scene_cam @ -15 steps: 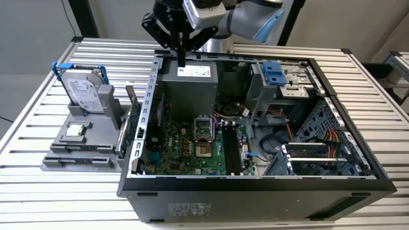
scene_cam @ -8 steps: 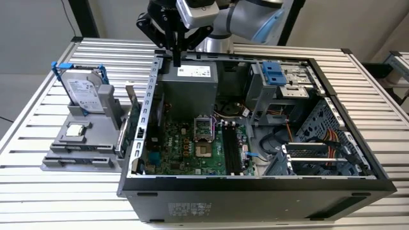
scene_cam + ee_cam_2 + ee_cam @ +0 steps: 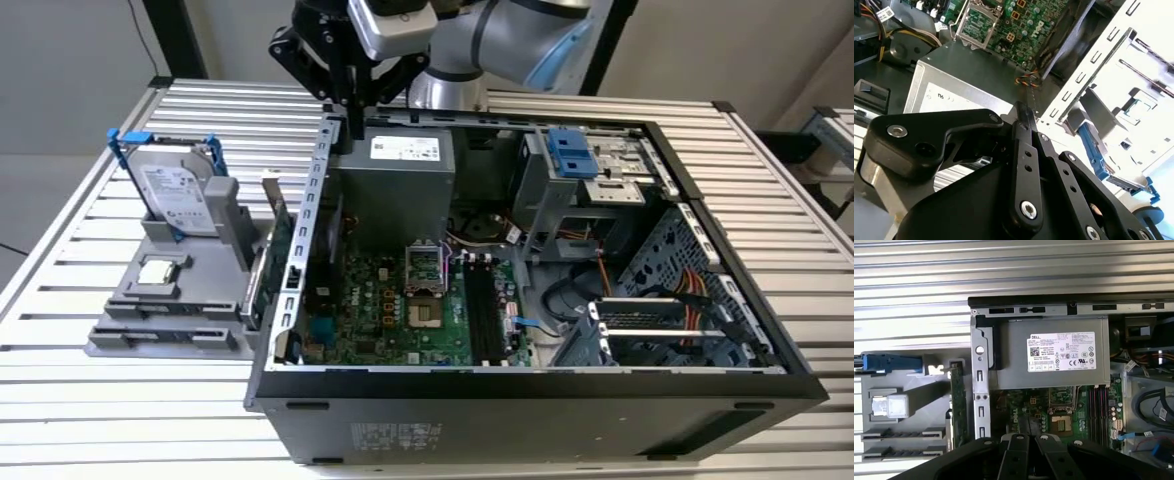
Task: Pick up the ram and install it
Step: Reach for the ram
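Observation:
My gripper (image 3: 352, 128) hangs high over the back corner of the open computer case (image 3: 534, 385), above the grey power supply (image 3: 398, 185). Its black fingers meet at one tip in both wrist views (image 3: 1024, 114) (image 3: 1030, 424), shut, and I see nothing between them. Inside the case, a long dark narrow stick that looks like the ram (image 3: 477, 312) stands upright in the memory slots (image 3: 1097, 407) beside the processor socket (image 3: 423, 305). I cannot tell whether it is fully seated. The gripper is well apart from it.
On the exterior view's left, a grey fixture (image 3: 134, 335) carries a hard drive (image 3: 180, 195), a small square silver chip (image 3: 158, 270) and an upright green card (image 3: 276, 245). The case walls, the drive cage (image 3: 587, 165) and loose cables (image 3: 627, 270) crowd the case. Everything rests on a slatted metal table (image 3: 107, 420).

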Tool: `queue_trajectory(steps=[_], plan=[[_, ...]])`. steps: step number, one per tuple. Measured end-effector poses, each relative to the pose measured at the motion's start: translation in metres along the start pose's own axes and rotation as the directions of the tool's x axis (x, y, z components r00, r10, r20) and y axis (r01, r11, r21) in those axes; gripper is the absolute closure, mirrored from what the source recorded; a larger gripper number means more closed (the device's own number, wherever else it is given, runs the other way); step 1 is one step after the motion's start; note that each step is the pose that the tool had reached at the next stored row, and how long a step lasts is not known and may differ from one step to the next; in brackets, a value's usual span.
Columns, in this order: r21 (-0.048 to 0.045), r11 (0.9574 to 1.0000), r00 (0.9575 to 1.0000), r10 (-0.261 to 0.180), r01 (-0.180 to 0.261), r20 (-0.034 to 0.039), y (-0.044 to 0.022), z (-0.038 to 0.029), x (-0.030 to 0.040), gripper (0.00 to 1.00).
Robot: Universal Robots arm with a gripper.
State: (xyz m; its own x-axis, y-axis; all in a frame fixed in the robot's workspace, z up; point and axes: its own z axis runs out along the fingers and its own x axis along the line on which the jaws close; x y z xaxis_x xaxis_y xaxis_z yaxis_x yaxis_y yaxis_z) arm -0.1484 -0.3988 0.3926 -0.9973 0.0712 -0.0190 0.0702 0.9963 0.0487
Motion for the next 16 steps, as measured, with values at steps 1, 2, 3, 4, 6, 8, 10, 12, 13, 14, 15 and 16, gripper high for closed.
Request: queue_trajectory(steps=[1, 2, 3, 4, 6, 8, 10, 12, 13, 14, 15, 16], plan=[[-0.0001, 1.0000, 1.0000, 0.000, 0.000, 0.0001, -0.0001, 0.0000, 0.0015, 1.00], [0.0000, 1.0000, 1.0000, 0.000, 0.000, 0.0000, -0.0002, -0.0001, 0.0029, 1.00], [0.0000, 1.0000, 1.0000, 0.000, 0.000, 0.0000, -0.0003, -0.0001, 0.0043, 1.00], [-0.0001, 1.0000, 1.0000, 0.000, 0.000, 0.0001, -0.0004, -0.0001, 0.0058, 1.00], [0.0000, 1.0000, 1.0000, 0.000, 0.000, 0.0000, -0.0006, -0.0002, 0.0085, 1.00], [0.0000, 1.0000, 1.0000, 0.000, 0.000, 0.0000, -0.0008, -0.0002, 0.0108, 1.00], [-0.0001, 1.0000, 1.0000, 0.000, 0.000, 0.0001, -0.0008, -0.0002, 0.0124, 1.00], [0.0000, 1.0000, 1.0000, 0.000, 0.000, 0.0000, -0.0009, -0.0003, 0.0133, 1.00], [0.0000, 1.0000, 1.0000, 0.000, 0.000, 0.0000, -0.0009, -0.0003, 0.0136, 1.00], [0.0000, 1.0000, 1.0000, 0.000, 0.000, -0.0001, -0.0009, -0.0003, 0.0136, 1.00], [0.0000, 1.0000, 1.0000, 0.000, 0.000, 0.0000, -0.0010, -0.0003, 0.0136, 1.00], [-0.0001, 1.0000, 1.0000, 0.000, 0.000, 0.0001, -0.0010, -0.0002, 0.0137, 1.00]])
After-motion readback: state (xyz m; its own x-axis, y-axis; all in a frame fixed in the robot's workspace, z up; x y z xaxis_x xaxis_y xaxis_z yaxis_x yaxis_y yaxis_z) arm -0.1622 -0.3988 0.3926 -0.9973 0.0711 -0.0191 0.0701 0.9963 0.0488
